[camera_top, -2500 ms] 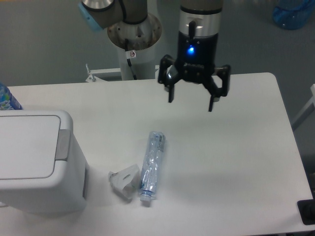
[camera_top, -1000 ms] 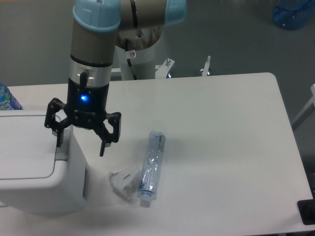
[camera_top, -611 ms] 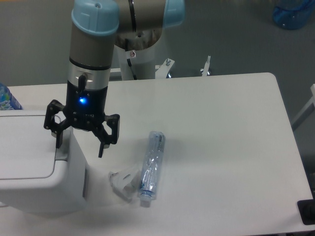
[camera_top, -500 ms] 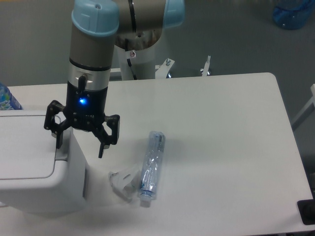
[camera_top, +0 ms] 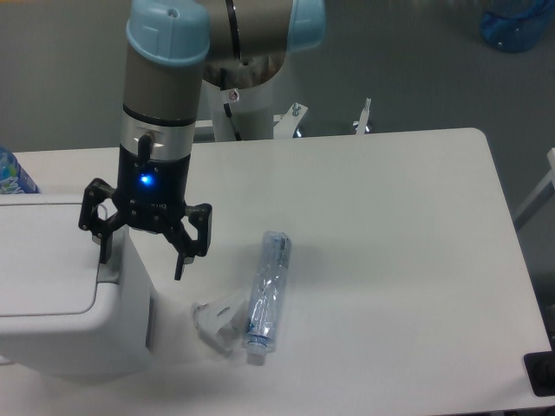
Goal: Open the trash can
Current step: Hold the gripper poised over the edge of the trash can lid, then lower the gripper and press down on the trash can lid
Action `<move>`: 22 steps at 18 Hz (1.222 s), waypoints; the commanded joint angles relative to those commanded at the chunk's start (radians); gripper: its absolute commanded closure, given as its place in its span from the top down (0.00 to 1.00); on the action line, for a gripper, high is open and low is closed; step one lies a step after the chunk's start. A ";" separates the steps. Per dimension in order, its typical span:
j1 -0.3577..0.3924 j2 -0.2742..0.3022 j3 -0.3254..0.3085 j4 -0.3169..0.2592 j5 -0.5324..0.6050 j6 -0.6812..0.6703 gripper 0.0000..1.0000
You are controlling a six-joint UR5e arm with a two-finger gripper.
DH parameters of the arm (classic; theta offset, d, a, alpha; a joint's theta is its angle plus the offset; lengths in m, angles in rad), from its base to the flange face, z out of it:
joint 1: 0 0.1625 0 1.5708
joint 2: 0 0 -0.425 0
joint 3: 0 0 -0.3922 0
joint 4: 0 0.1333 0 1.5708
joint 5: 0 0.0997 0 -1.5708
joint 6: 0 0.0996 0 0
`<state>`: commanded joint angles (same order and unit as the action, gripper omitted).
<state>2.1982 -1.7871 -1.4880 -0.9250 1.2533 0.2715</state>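
The trash can is a large boxy white bin at the left front of the table, its flat lid down. Its grey push tab sits at the lid's right edge, partly hidden behind my gripper. My gripper is open and empty, pointing down above the can's right edge. Its left finger hangs over the tab and its right finger hangs beside the can's right wall. Whether a finger touches the tab I cannot tell.
A crushed clear plastic bottle lies on the white table right of the can, with a crumpled white piece beside it. A blue bottle shows at the far left edge. The robot base stands behind the table.
The gripper travelled from the table's middle back to the left over the can's right edge. In the last second it has barely moved and stays open.
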 joint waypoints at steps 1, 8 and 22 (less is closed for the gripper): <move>0.000 0.000 0.000 0.000 0.000 0.000 1.00; 0.000 0.000 -0.006 0.000 0.011 0.003 1.00; 0.000 0.002 -0.020 0.000 0.023 0.034 1.00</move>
<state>2.1982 -1.7856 -1.5079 -0.9250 1.2763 0.3053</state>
